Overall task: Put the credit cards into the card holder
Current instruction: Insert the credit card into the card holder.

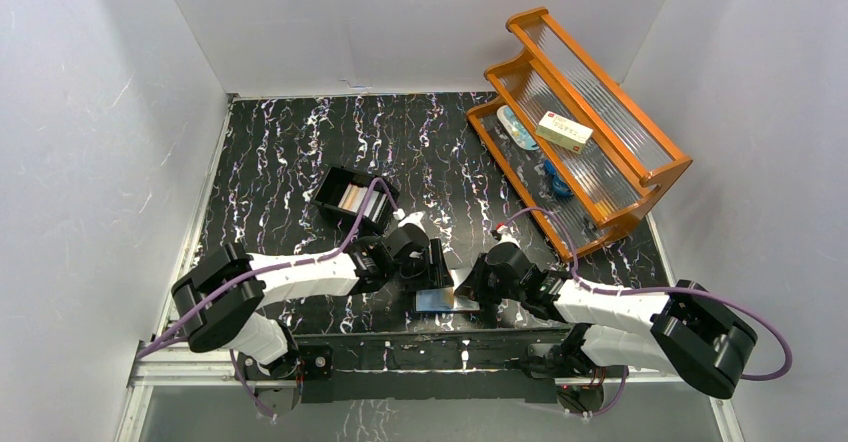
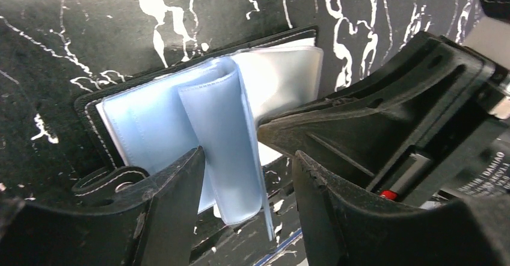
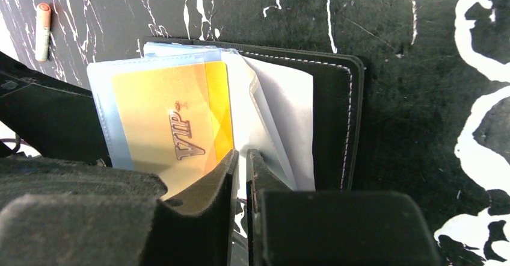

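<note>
The card holder lies open on the marbled table between both grippers, black cover down, blue-lined sleeves fanned up. An orange-and-gold credit card marked VIP sits inside one clear sleeve. My left gripper is open and straddles a curled sleeve leaf; its left finger touches the leaf. My right gripper comes in from the right, jaws almost together with a thin sleeve leaf running into the slit. Its finger shows in the left wrist view. More credit cards stand in a black box.
The black box sits behind the left gripper. A wooden rack at the back right holds a cream-and-red carton and small items. A small orange-tipped cylinder lies on the table. White walls enclose three sides.
</note>
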Robot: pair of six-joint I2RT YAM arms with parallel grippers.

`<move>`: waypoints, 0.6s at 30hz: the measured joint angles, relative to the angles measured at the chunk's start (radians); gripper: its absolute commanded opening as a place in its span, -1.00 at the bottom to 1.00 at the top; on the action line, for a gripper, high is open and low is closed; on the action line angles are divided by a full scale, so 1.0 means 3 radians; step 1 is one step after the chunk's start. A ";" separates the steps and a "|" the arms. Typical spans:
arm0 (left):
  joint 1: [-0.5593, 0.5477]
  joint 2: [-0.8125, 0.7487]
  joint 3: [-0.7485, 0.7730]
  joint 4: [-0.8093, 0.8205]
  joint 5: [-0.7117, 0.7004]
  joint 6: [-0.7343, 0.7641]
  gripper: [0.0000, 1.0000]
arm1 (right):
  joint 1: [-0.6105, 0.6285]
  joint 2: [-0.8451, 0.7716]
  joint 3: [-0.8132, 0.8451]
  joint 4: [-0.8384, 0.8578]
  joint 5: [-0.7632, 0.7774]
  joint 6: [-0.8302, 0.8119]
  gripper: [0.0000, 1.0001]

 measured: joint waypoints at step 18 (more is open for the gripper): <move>-0.0020 -0.0069 -0.0032 0.0259 0.0067 0.0075 0.08 | 0.0001 -0.0423 0.0000 -0.0552 0.0206 -0.0038 -0.60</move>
